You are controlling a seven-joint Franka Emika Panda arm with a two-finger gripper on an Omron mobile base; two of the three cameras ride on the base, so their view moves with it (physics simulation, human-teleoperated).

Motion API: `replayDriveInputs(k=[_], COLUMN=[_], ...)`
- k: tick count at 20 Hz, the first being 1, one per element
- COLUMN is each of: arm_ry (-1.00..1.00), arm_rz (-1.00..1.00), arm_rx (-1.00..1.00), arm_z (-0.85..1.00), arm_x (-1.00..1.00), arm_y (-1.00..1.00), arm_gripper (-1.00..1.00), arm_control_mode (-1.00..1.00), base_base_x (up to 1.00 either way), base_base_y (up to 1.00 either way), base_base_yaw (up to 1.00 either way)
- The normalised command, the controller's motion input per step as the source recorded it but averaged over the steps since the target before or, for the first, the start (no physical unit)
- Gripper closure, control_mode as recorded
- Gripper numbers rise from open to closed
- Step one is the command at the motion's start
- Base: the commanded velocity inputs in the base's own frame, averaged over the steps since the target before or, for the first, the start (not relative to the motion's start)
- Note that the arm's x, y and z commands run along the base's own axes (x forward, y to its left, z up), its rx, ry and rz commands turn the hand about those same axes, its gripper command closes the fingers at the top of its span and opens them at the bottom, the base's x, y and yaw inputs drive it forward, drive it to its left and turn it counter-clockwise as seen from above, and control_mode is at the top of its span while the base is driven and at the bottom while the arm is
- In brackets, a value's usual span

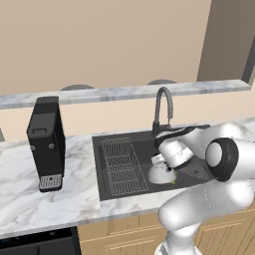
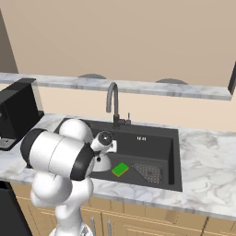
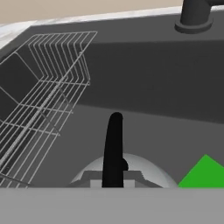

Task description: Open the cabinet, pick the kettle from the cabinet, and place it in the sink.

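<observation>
The marble counter (image 1: 30,199) runs wide under me, and set into it is the dark grey sink (image 1: 124,135), its basin open below my arm. At the counter's left end stands a tall black coffee machine (image 1: 47,142), well apart from the basin. The curved gooseneck faucet (image 1: 163,107) rises from the sink's back rim, and from my hand camera I see its dark base (image 3: 194,17) at the upper right. A wire rack (image 1: 122,167) fills the left part of the basin; it stands just beside the kettle. The kettle (image 1: 160,174) itself, a squat silvery dome, is down inside the sink, right of the rack, and looks to be at the basin floor. My gripper (image 1: 167,160) is lowered right over it, jaws clamped shut on the kettle's black handle (image 3: 113,148), which rises upright between my fingertips. Next to the kettle lies a small green sponge (image 2: 120,169), with a drain strainer (image 2: 148,171) just beyond it.
</observation>
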Motion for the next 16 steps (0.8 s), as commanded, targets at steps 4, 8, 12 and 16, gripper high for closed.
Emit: replayDriveInputs(k=[4,8,12,16], arm_ry=[0.00,0.00,0.00,0.00], arm_rz=[0.00,0.00,0.00,0.00], arm_rx=[0.00,0.00,0.00,0.00], arm_z=[-0.31,-0.33,-0.32,-0.31], arm_x=[0.05,0.09,0.15,0.15], arm_y=[0.00,0.00,0.00,0.00], arm_gripper=[1.00,1.00,1.00,1.00], arm_control_mode=[-1.00,-1.00,-1.00,-1.00], base_base_x=[0.00,0.00,0.00,0.00], base_base_y=[0.00,0.00,0.00,0.00], base_base_yaw=[0.00,0.00,0.00,0.00])
